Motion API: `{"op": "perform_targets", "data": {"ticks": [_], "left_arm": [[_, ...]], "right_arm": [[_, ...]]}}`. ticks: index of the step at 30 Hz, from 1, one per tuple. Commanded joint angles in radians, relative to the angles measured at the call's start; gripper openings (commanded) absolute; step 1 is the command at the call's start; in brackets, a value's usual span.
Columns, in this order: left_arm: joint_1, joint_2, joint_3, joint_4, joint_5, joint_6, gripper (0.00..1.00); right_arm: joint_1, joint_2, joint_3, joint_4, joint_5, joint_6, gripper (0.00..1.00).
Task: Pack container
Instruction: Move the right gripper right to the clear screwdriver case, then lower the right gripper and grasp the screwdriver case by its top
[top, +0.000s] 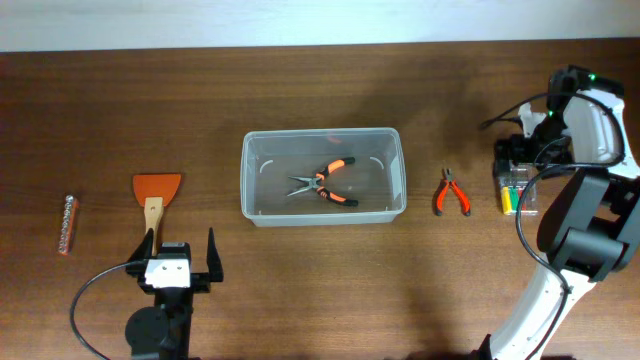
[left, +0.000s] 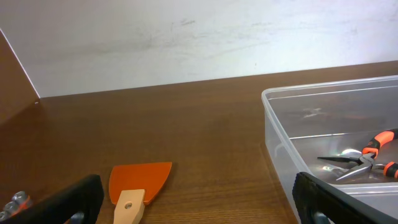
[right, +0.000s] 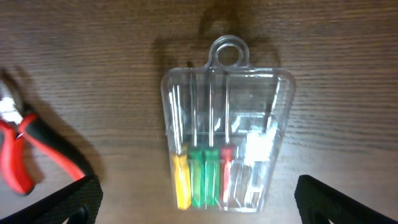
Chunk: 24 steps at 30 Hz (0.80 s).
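Observation:
The clear plastic container (top: 322, 176) sits mid-table and holds orange-handled long-nose pliers (top: 325, 182); both show at the right of the left wrist view, container (left: 280, 134), pliers (left: 367, 160). My left gripper (top: 181, 262) is open and empty at the front left, just in front of an orange scraper with a wooden handle (top: 155, 196), also seen in the left wrist view (left: 138, 186). My right gripper (top: 527, 165) is open above a small clear case of coloured screwdrivers (right: 224, 140), fingers either side of it, not touching.
Small red pliers (top: 452, 192) lie between the container and the case, also at the left in the right wrist view (right: 22, 158). A small cylindrical strip of bits (top: 68, 224) lies at the far left.

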Motion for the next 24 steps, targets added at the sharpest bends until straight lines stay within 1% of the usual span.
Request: {"op": "perform_targets", "data": {"ticks": [1,10,24], "left_arm": [[-0.005,-0.008,-0.006,0.000,-0.004,-0.010,0.99],[-0.005,-0.008,-0.006,0.000,-0.004,-0.010,0.99],[-0.005,-0.008,-0.006,0.000,-0.004,-0.010,0.99]], "right_arm": [[-0.002,0.017,-0.034,0.019,0.010,-0.006,0.99],[-0.002,0.017,-0.113,0.069,0.010,-0.006,0.99],[-0.002,0.017,-0.122,0.090,0.010,0.001,0.99]]}}
